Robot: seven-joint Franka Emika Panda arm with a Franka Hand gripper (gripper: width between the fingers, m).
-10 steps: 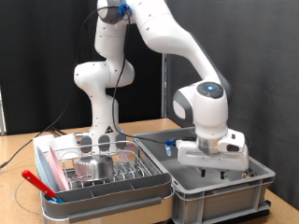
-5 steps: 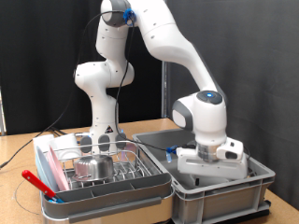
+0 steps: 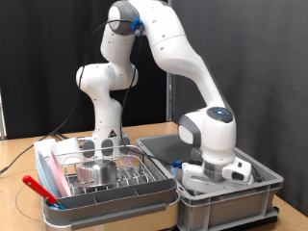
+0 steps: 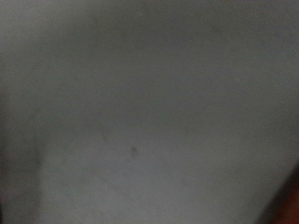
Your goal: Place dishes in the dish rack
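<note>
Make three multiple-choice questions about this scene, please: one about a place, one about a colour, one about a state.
1. Where is the robot's hand?
A. above the dish rack
B. low inside the grey bin
C. on the table

2. What colour is the plate in the rack?
A. pink
B. green
C. black

3. How does the plate stand?
A. flat
B. on its edge
C. upside down on the cup

Key:
1 B: the hand, its gripper hidden, sits down in the grey bin.
2 A: the plate is pink.
3 B: it stands on edge between the prongs of the dish rack, beside the steel cup.
</note>
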